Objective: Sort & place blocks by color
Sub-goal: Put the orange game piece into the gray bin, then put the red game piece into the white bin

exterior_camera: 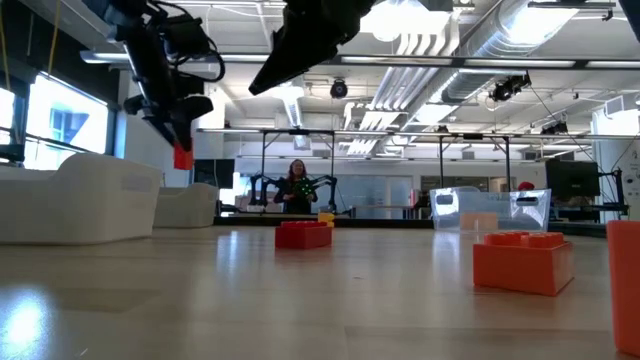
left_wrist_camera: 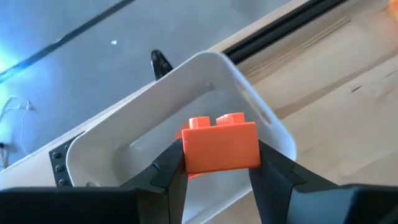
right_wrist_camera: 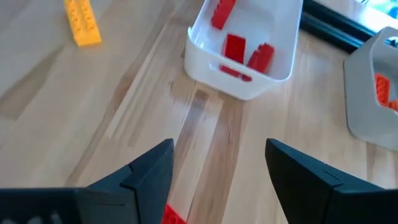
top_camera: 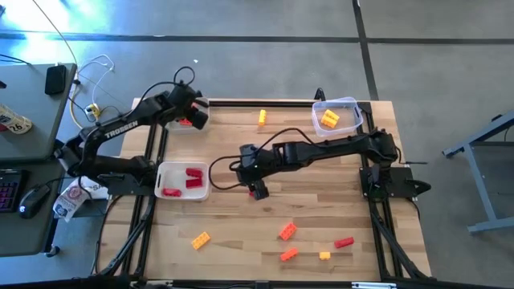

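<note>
My left gripper (left_wrist_camera: 221, 163) hangs above the far-left white tray (left_wrist_camera: 118, 127), shut on an orange block (left_wrist_camera: 221, 144); the low view shows that block (exterior_camera: 182, 156) well above the table. My right gripper (right_wrist_camera: 219, 152) is open at mid-table (top_camera: 257, 183), raised over a red block (top_camera: 259, 193) that lies flat on the wood (exterior_camera: 303, 234). More red blocks (right_wrist_camera: 235, 47) lie in the near-left white tray (top_camera: 183, 180). Yellow blocks (top_camera: 329, 120) sit in the clear tub (top_camera: 337, 103). Loose blocks lie near the table's front edge. My left gripper pinches the orange block by its two opposite side faces (left_wrist_camera: 188, 152), one finger (left_wrist_camera: 163, 171) on each side. The block sits level with its studs (left_wrist_camera: 216, 119) away from the wrist, lifted clear above the tray.
A yellow block (top_camera: 262, 118) lies near the far edge, and another (top_camera: 201, 239) at front left. Orange blocks (top_camera: 287, 232) (top_camera: 289, 254), a small yellow one (top_camera: 324, 255) and a red one (top_camera: 344, 242) lie at front right. A person stands far behind the table (exterior_camera: 297, 186).
</note>
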Robot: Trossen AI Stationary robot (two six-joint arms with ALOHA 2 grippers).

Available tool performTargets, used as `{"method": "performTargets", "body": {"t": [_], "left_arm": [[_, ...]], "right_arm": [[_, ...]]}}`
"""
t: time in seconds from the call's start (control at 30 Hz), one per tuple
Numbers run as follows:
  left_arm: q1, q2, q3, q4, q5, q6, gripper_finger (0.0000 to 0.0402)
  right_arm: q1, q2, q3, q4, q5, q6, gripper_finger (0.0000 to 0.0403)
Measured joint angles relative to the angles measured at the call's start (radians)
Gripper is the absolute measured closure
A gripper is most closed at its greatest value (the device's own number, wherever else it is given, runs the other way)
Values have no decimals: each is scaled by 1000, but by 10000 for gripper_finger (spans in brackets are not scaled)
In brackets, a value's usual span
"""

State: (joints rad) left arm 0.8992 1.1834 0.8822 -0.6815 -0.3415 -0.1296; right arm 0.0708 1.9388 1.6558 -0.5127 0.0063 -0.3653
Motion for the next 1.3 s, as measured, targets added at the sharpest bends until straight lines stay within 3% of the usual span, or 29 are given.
{"method": "performTargets", "body": {"t": [0.67, 1.13, 1.3], "left_arm": [[85, 192, 0, 31, 70, 48, 278], [85, 204, 0, 24, 76, 54, 206], [85, 204, 7, -27, 90, 56, 198]], "right_arm": [[2, 86, -1, -96, -52, 0, 164], [7, 92, -1, -145, -82, -2, 164], [22, 105, -2, -149, -78, -19, 164]]}}
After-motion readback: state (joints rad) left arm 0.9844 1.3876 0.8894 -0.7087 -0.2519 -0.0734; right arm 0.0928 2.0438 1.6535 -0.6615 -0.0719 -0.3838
